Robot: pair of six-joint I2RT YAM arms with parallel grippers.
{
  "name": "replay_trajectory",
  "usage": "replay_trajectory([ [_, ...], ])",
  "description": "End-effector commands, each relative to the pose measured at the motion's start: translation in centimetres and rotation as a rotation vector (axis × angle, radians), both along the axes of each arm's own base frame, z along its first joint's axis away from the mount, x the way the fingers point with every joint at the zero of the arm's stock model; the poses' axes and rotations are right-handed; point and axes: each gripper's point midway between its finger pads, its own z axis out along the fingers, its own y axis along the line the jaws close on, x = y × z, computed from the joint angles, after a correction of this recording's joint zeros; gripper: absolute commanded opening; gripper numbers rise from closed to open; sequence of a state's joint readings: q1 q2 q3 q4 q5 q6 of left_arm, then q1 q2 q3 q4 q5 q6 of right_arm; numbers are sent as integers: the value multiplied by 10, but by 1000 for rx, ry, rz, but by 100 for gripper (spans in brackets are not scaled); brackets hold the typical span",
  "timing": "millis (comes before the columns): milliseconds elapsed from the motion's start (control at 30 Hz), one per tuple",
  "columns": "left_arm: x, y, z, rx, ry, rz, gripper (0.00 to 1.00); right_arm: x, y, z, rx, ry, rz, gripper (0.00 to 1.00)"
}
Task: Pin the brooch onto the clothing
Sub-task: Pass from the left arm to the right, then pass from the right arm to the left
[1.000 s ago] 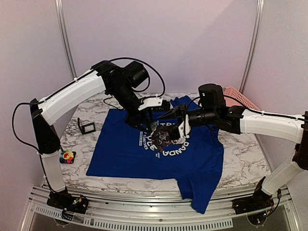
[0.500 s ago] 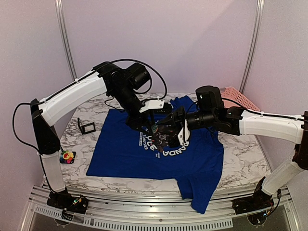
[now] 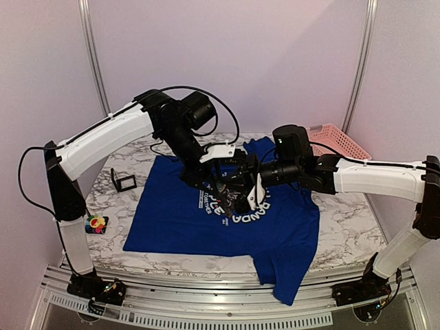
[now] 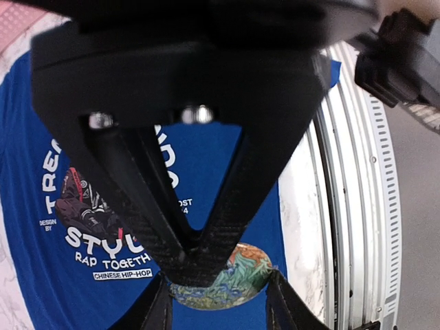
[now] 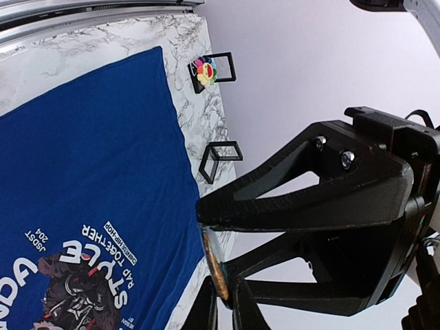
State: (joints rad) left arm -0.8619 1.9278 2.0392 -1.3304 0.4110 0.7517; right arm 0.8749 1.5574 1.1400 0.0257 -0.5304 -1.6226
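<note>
Two arms meet above the chest print (image 4: 89, 206) of a royal-blue T-shirt (image 3: 179, 213) spread flat on the marble desk (image 3: 350, 227). The left end effector (image 4: 218, 309) holds a round badge (image 4: 227, 278) with a swirling painted face by its rim, high above the T-shirt's print. The right end effector (image 5: 223, 309) is pinched narrow across the badge's two faces at its edge. The flower-shaped brooch (image 3: 97, 223) sits on a small black holder (image 5: 223, 69), well apart from the T-shirt, off its left side. A second open black frame (image 3: 124, 181) stands just beside the T-shirt's left edge. A pink basket (image 3: 337, 141) lies beyond the T-shirt's far right corner.
</note>
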Motion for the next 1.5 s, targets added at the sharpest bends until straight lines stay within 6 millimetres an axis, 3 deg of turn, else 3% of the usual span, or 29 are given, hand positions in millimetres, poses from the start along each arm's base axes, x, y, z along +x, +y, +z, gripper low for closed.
replay_trajectory([
  [0,-48,45,-13,201,178,-20,36,2,8,11,30,-30,3,2],
  [133,-48,47,-11,200,166,-22,41,-3,5,9,14,4,11,0],
  [233,-46,48,-7,194,150,-19,65,-7,2,11,18,53,6,0],
  [300,-43,49,0,180,123,-15,97,-7,1,15,31,94,-16,0],
  [433,-25,52,32,75,38,40,100,-2,-1,25,87,269,-113,0],
  [600,-5,78,73,-52,-103,135,100,13,-4,40,212,749,-301,0],
  [733,-20,99,73,-50,-92,181,100,22,-13,45,282,1224,-365,0],
  [833,-37,116,72,-112,-160,182,100,19,-20,53,328,1416,-361,0],
  [933,-45,118,91,-269,-274,214,99,11,-25,60,331,1570,-365,0],
  [967,-49,115,103,-346,-313,219,100,8,-26,60,327,1604,-364,0],
  [1200,-72,66,88,-538,-163,243,99,-18,-52,83,449,1709,-281,0],
  [1467,-78,-5,124,-806,-136,178,86,-38,-76,114,508,1626,-217,0],
])
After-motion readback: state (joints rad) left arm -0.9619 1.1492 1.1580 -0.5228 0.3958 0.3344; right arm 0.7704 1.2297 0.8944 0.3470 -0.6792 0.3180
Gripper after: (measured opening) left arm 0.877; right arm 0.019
